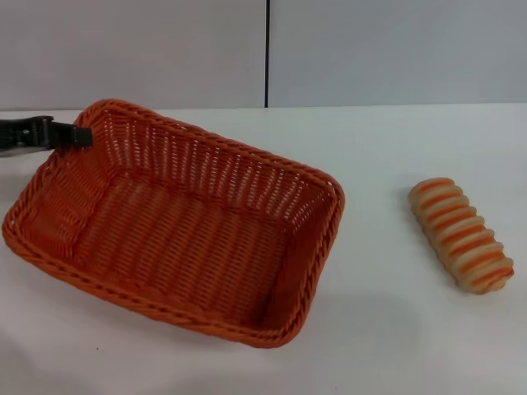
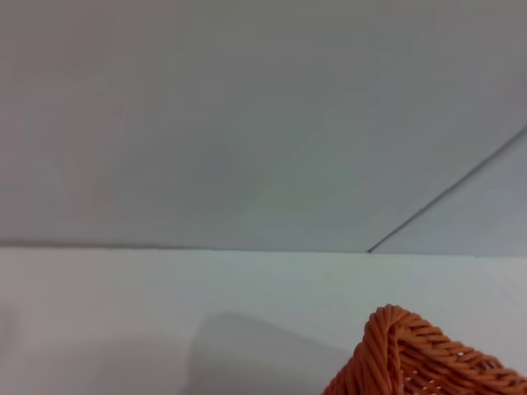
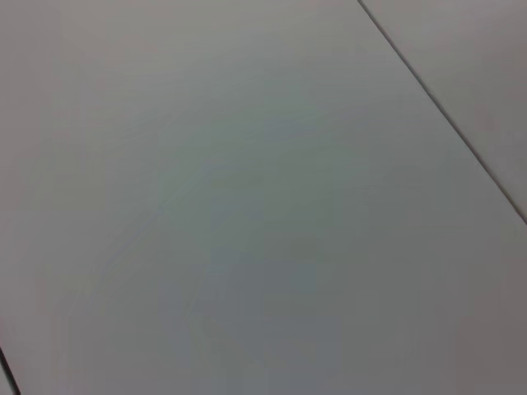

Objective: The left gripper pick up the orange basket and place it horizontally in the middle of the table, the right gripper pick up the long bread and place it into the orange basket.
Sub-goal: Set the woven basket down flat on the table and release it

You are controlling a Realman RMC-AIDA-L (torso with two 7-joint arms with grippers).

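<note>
Head view gives us the orange basket [image 1: 177,226] lying skewed on the left half of the table [image 1: 395,329], empty. At its far left corner we see the left gripper [image 1: 81,136] reaching in from the left, its tip at the rim; it looks clamped on the weave, though we cannot tell for sure. Well apart on the right lies the long bread [image 1: 462,234].

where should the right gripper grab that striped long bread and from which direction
Probably across the middle of the long bread, coming straight down. It lies flat and alone on the table, its long axis slanting, so the fingers should close across its narrow width, square to that axis.
</note>
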